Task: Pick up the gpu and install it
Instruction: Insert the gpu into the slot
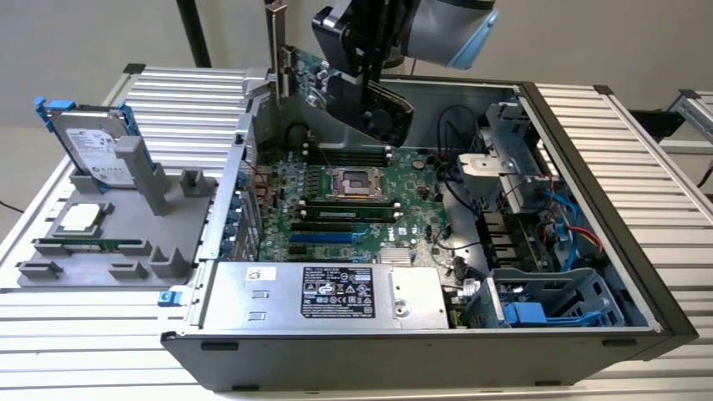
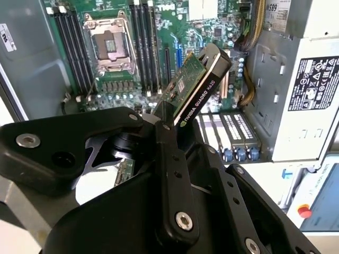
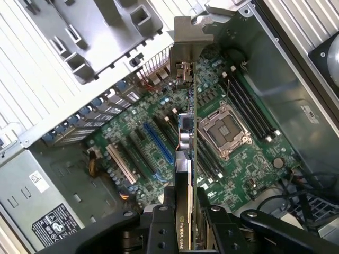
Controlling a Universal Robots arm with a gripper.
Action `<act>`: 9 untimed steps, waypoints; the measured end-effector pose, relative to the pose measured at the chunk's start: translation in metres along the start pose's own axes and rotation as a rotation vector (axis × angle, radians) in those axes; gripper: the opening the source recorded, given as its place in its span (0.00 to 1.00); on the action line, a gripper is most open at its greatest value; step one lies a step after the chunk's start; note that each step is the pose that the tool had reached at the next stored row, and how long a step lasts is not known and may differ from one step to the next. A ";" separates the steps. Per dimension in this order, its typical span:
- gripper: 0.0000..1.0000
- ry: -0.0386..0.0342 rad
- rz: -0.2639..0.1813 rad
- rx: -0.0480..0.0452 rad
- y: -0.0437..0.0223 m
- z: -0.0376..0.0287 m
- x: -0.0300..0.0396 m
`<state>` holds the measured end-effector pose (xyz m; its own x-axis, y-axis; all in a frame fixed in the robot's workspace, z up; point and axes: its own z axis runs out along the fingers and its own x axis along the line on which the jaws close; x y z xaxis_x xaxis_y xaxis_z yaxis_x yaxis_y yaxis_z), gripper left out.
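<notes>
The gpu (image 1: 306, 79) is a green card with a black cooler and a silver end bracket (image 1: 275, 50). It hangs on edge above the rear of the open computer case. My gripper (image 1: 366, 104) is shut on it from above. In the second wrist view the gpu (image 2: 198, 87) juts out of the gripper (image 2: 177, 124) over the motherboard (image 2: 153, 32). The first wrist view sees the gpu (image 3: 185, 137) edge-on between the black fingers (image 3: 159, 225), its bracket (image 3: 185, 42) toward the case's rear wall. It hovers over the board, beside the blue slot (image 3: 159, 143), clear of the slots.
The motherboard (image 1: 346, 200) has a bare processor socket (image 1: 359, 181) and memory sticks. A power supply (image 1: 323, 292) fills the case front; cables and drive cages (image 1: 557, 225) crowd the exterior view's right. A grey fixture (image 1: 67, 267) at the exterior view's left holds a hard drive (image 1: 95, 146).
</notes>
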<state>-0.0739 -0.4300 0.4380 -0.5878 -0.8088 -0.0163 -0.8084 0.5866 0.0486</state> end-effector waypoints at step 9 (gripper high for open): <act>0.00 0.0024 -0.049 -0.0008 0.0000 0.0000 0.0000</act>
<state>-0.0740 -0.4299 0.4381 -0.5477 -0.8365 -0.0163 -0.8361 0.5464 0.0486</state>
